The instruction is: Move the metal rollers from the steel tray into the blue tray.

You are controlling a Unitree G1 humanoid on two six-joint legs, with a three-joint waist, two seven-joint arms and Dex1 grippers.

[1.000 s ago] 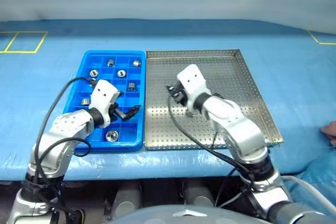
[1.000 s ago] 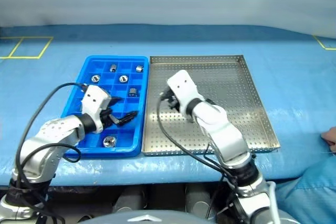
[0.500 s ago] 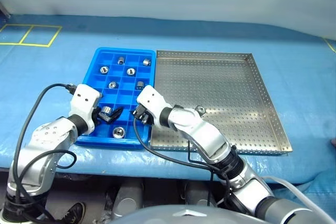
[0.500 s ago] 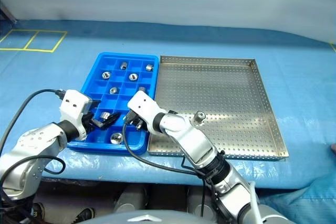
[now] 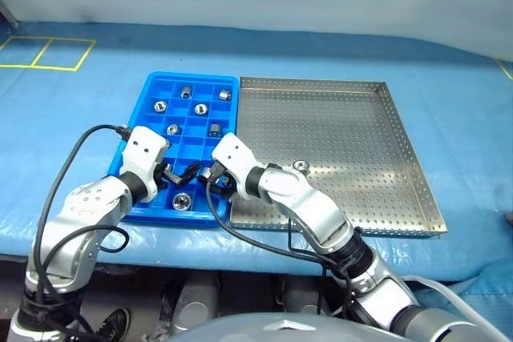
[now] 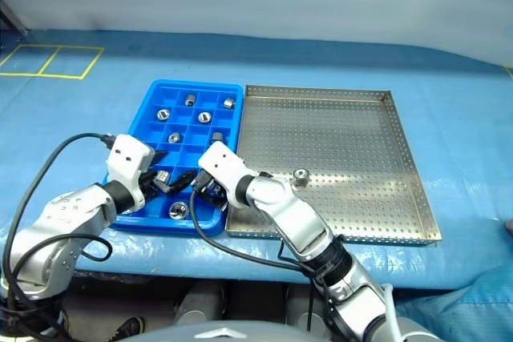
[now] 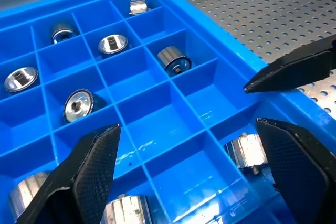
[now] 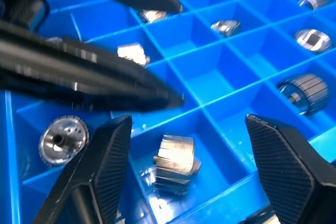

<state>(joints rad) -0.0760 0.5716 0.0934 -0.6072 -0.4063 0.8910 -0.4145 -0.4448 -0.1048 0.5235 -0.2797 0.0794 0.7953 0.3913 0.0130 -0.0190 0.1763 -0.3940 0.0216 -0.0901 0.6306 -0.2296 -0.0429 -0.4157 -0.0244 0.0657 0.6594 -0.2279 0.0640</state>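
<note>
Rollers: one metal roller (image 8: pixel 176 159) is seen lying tipped in a near-right pocket of the blue tray (image 5: pixel 152 86), between the spread fingers of the right gripper (image 8: pixel 189 177) | one roller (image 5: pixel 301 166) is stood upright in the steel tray (image 5: pixel 353 110), right of the blue one | left gripper (image 7: pixel 194 177) is held wide open, nothing grasped | both trays are laid on a blue table cover (image 5: pixel 80 118)

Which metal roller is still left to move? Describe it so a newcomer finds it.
Start at the large square perforated steel tray, right of the bright blue compartment tray. On its floor, near the middle and towards the front, stands one small shiny silver metal roller. It alone sits on bare steel; the others lie in blue compartments.
</note>
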